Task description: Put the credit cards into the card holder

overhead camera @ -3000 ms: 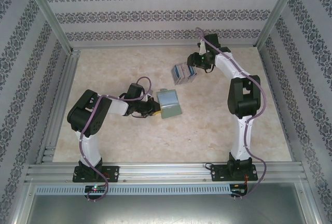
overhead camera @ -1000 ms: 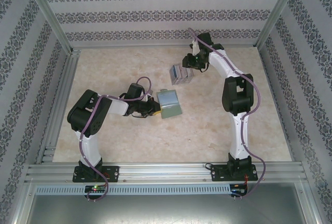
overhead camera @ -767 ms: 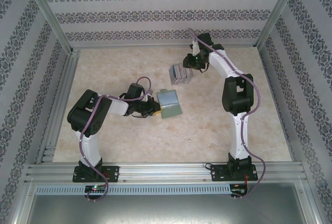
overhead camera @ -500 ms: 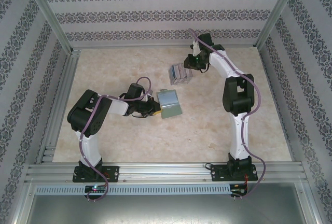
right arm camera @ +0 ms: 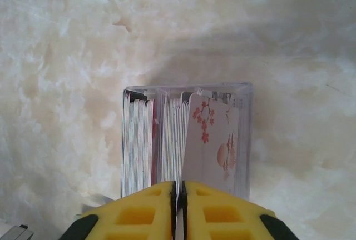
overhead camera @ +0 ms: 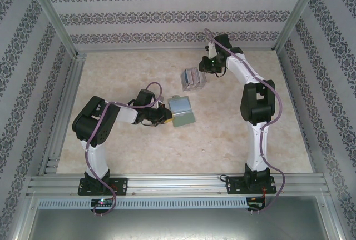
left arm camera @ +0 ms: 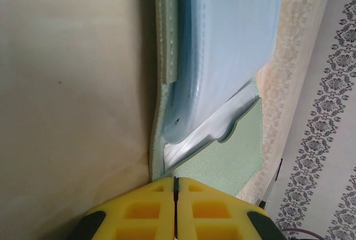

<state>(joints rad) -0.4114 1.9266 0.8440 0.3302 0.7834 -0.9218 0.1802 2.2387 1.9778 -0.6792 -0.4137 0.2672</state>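
Beige marbled tabletop [overhead camera: 139,151] carries both arms in the top view. The left gripper [overhead camera: 165,115] lies low near the middle and meets the left edge of the flat grey-green folding card holder [overhead camera: 182,112], which rests on the table. Further back and to the right, well apart from it, stands the tight blue, white and pinkish-grey bundle of credit cards [overhead camera: 191,79]. The right gripper [overhead camera: 204,69] is at its far right corner.

From the left wrist, the 2 yellow foam fingers [left arm camera: 139,212] of the left gripper [left arm camera: 175,198] are pressed flat together with no gap. A corner of the card holder's [left arm camera: 239,156] grey-green panel runs down behind them, so the gripper rests against that wallet's edge. The wallet gapes open, showing a pale blue lining [left arm camera: 233,23] and clear plastic sleeves [left arm camera: 217,120].

From the right wrist, the right gripper [right arm camera: 178,204] has its yellow fingers [right arm camera: 136,215] drawn in to a thin slit. The credit cards [right arm camera: 139,140] stand on edge inside a clear plastic case [right arm camera: 247,112] on the marbled surface. 1 pale card printed with red blossoms [right arm camera: 214,140] leans out of the stack. Its near edge lines up with that slit, but it is not pinched between the fingers.
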